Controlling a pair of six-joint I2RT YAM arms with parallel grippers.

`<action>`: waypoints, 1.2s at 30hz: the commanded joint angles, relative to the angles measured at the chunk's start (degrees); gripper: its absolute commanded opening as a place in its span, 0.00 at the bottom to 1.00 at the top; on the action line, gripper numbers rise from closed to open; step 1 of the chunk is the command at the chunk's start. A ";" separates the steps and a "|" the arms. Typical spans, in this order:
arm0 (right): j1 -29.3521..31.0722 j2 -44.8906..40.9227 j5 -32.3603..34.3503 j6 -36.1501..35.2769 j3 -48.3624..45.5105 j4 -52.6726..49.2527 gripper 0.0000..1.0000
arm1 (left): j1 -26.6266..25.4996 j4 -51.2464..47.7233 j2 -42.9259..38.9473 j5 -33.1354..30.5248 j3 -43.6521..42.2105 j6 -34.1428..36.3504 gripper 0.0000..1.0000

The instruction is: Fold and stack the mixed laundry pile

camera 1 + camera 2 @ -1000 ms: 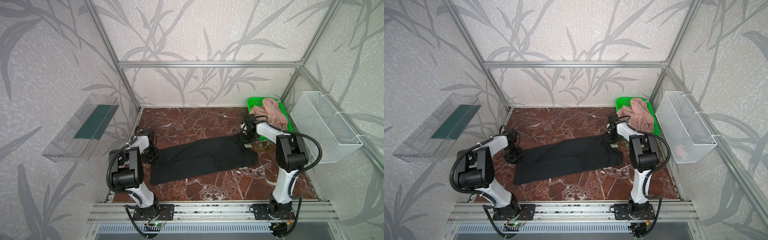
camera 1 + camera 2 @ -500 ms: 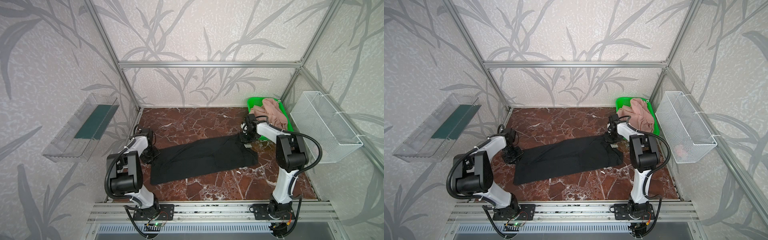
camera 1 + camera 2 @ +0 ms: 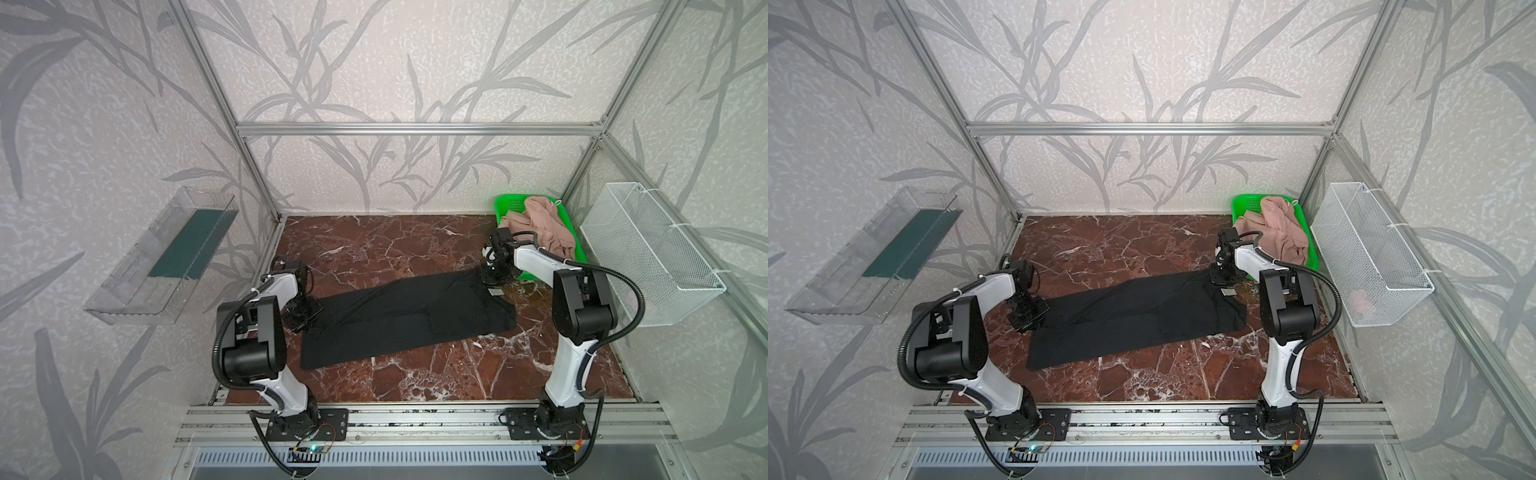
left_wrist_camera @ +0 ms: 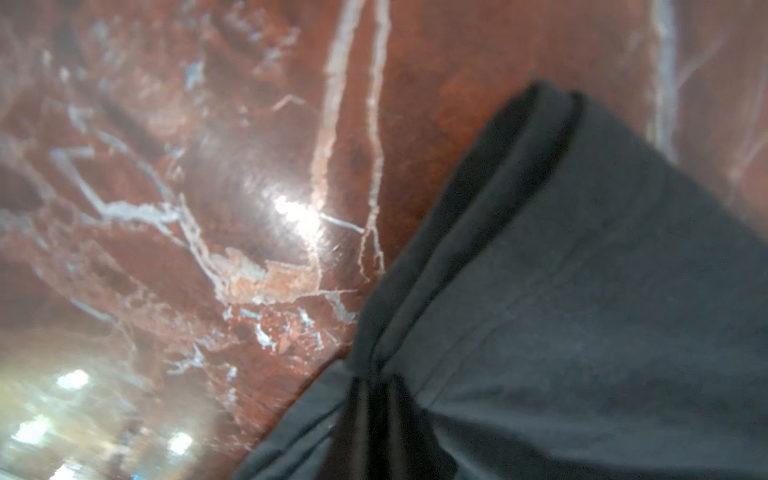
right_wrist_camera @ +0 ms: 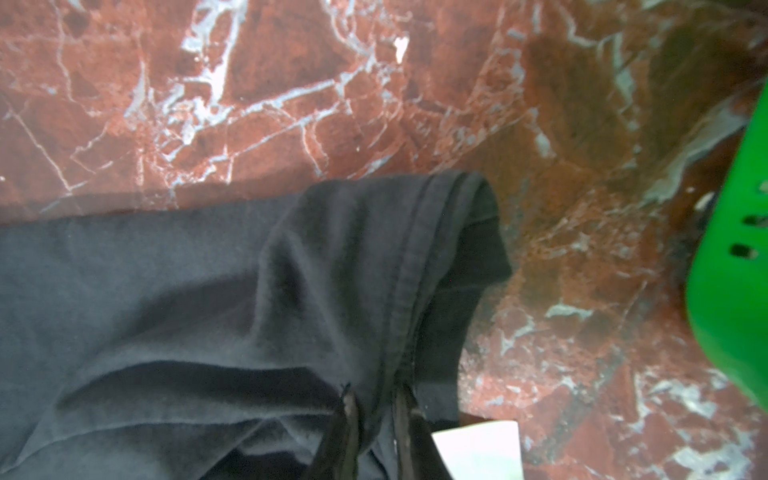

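Observation:
A black T-shirt [image 3: 407, 316] [image 3: 1133, 320] lies as a long flat strip across the red marble table. My left gripper [image 3: 307, 318] [image 4: 376, 386] is at the strip's far left corner, shut on a bunched fold of the black cloth [image 4: 582, 291]. At the far right corner my right gripper [image 3: 492, 280] [image 5: 374, 399] is shut on the shirt's hemmed edge [image 5: 415, 270], and a pale label [image 5: 478, 449] lies beside it. Dusty-pink shorts [image 3: 540, 224] [image 3: 1281, 232] sit heaped in the green basket. A flat teal cloth lies in the clear shelf, and something pink shows in the white wire basket.
The bright green basket [image 3: 509, 203] [image 5: 731, 291] stands in the back right corner, close behind my right gripper. A white wire basket [image 3: 648, 253] hangs on the right wall and a clear shelf [image 3: 166, 253] on the left wall. Bare marble [image 3: 374, 249] lies behind the shirt.
My left gripper has shut on the shirt's left corner, after its arm shifted a little. The right gripper keeps its hold and has not moved.

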 commanded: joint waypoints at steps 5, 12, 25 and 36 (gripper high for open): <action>-0.45 0.81 -0.04 -0.56 0.01 -0.57 0.18 | 0.00 -4.08 -1.28 -2.77 4.34 0.71 0.00; -0.47 0.69 0.14 -0.56 0.05 -0.83 0.18 | -0.04 -5.47 -0.76 -1.81 10.20 2.23 0.00; -0.51 0.54 0.44 -0.62 0.37 -1.23 0.18 | 0.29 -8.47 2.38 -0.64 14.37 4.57 0.03; -0.60 0.71 0.40 -0.58 0.47 -1.22 0.18 | 0.55 -8.06 2.67 2.79 13.23 4.97 0.14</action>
